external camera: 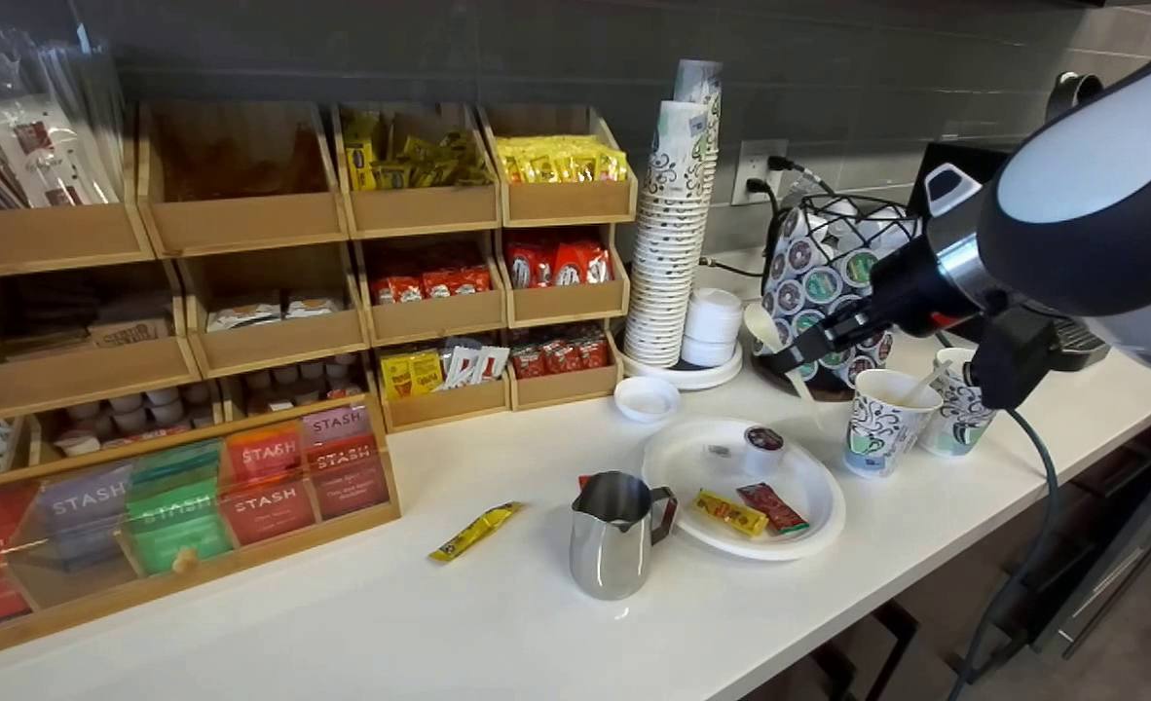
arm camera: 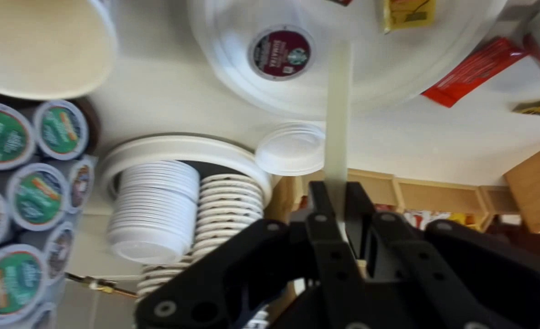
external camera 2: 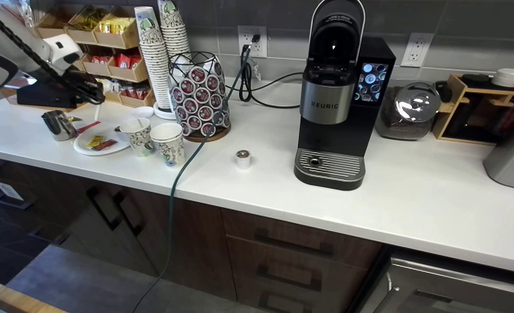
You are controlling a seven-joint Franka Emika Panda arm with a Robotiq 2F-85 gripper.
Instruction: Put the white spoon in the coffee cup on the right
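The claw (arm camera: pixel 336 195) pinches the white spoon (arm camera: pixel 338 109), narrow end hanging beneath. It should pass high over the nearer cup (external camera 2: pixel 141 141), centre above the farther coffee cup (external camera 2: pixel 172 151), then lower gently before releasing.

Counter (external camera 2: pixel 413 195): bright, shadows soft.
Wall (external camera: pixel 556 49): dim, faintly glossy.
Cabinets (external camera 2: pixel 174 226): dark, little detail.
Screen (external camera 2: pixel 372 82): lit from within.
Jar (external camera 2: pixel 394 124): hard glare on its lid (external camera 2: pixel 418 102).
Pitcher (external camera: pixel 600 560): bright highlights.
Spoon (arm camera: pixel 337 114): blurred in the wrist view.
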